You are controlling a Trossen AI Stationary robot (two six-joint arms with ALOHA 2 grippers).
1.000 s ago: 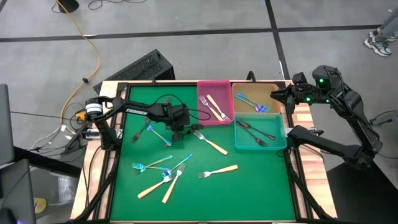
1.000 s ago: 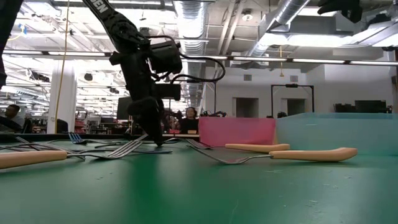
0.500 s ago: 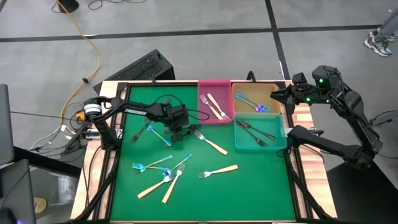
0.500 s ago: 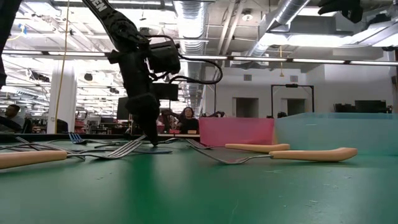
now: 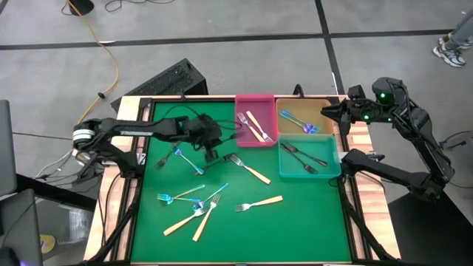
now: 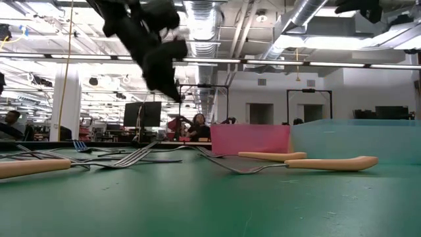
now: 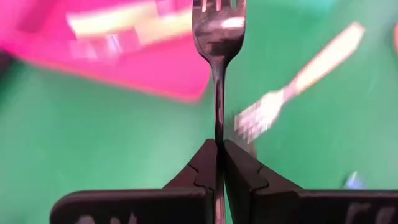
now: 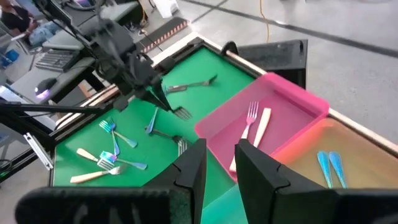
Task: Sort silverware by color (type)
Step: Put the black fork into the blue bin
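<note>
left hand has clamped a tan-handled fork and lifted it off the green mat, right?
Not tan-handled: the left hand is shut on a dark metal fork, as the left wrist view shows. It is lifted off the green mat, as you say.

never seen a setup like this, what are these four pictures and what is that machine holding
Two dark robot arms work at a green-topped table, sorting forks by kind. One picture looks straight down on the table, one looks level across it, and two come from cameras on the arms' wrists. The left gripper is shut on a dark metal fork, lifted off the table. The right gripper waits above the trays at the table's far right corner, holding nothing. The pink tray holds tan-handled forks, the tan tray shiny blue ones, the clear teal tray dark ones. More forks of all three kinds lie loose on the green.
</note>
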